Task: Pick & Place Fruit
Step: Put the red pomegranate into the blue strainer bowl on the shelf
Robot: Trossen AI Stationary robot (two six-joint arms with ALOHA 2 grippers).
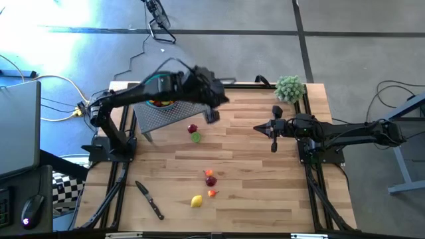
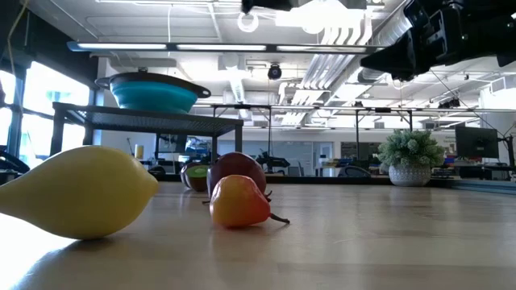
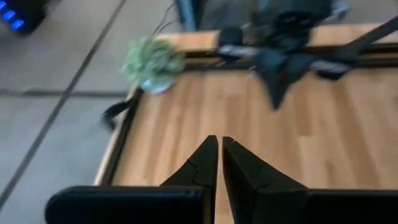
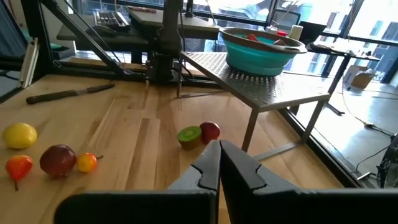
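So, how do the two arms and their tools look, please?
Both arms are dark, nearly black, built of slim tubes with bulky joints. The left arm reaches over a teal bowl. Each tool, left tool and right tool, ends in two black wedge-shaped fingers tapering to points. The right arm carries thin dark cables alongside.

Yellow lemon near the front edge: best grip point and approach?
Take the lemon across its fat middle, coming straight down from above. It lies on its side on the table, with tapered ends that fingers would likely slip off. It sits apart from the small orange fruit, so there should be room on both sides. The knife lies well clear.
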